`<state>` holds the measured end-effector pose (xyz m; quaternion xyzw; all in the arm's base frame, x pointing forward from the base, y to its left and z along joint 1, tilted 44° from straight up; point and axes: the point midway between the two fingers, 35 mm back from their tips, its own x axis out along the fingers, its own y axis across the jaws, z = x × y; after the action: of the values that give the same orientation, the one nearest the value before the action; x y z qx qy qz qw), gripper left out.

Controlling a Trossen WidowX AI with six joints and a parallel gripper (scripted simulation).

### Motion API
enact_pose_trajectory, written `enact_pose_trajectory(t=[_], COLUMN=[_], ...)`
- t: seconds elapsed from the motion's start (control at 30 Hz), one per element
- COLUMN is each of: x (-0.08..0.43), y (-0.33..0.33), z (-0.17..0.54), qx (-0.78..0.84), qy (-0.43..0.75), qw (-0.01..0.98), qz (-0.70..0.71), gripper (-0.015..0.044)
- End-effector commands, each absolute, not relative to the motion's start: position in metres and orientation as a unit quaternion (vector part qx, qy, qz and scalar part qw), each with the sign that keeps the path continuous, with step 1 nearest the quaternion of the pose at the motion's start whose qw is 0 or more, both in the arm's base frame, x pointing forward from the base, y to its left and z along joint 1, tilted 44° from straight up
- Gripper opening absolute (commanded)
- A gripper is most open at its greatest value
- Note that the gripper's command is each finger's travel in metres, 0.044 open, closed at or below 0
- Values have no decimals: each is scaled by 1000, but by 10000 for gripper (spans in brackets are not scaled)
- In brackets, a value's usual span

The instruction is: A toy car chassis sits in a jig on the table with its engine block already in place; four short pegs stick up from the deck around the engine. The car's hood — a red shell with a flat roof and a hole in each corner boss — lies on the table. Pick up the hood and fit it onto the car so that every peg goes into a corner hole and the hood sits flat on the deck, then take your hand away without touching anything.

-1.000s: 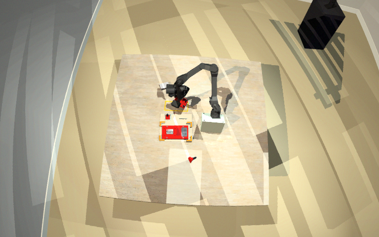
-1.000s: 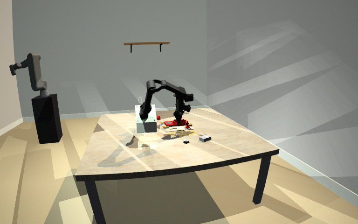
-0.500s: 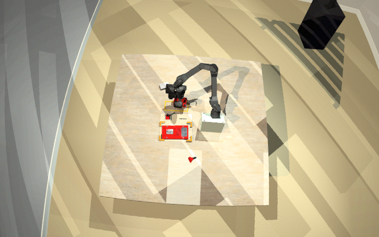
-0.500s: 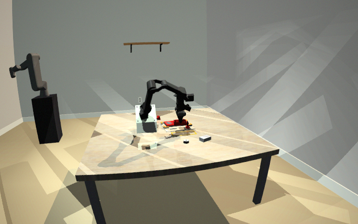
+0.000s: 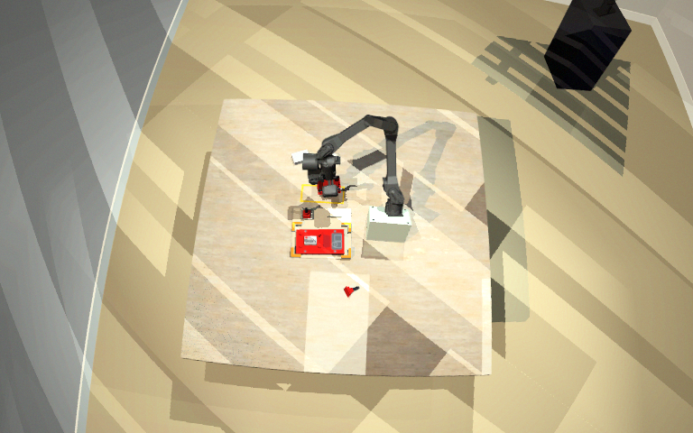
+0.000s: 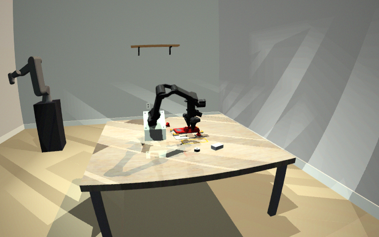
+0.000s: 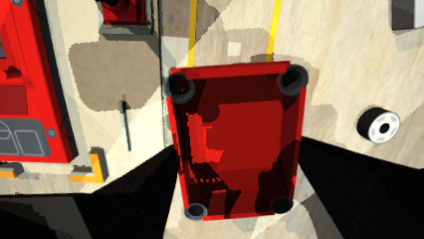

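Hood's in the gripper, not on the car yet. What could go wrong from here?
The hood could clip the small red piece with a black stem, which stands beside the jig. It may also shift between the gripper's fingers, as they hold only its two long sides, leaving bosses off the pegs.

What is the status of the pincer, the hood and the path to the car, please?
Pincer shut on hood. Hood off the car, not fitted. Small red part stands between, possible obstacle.
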<state>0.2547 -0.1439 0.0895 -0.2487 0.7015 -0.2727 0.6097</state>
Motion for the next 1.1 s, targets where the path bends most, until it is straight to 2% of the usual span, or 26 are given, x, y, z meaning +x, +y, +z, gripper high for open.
enact_pose_trajectory(t=[0.0, 0.8, 1.07], x=[256, 245, 245], y=[-144, -199, -199], z=[91, 35, 37], qx=[-262, -263, -260], qy=[706, 705, 706], qw=[605, 604, 603], qz=[-261, -262, -266], gripper=[0, 0, 210])
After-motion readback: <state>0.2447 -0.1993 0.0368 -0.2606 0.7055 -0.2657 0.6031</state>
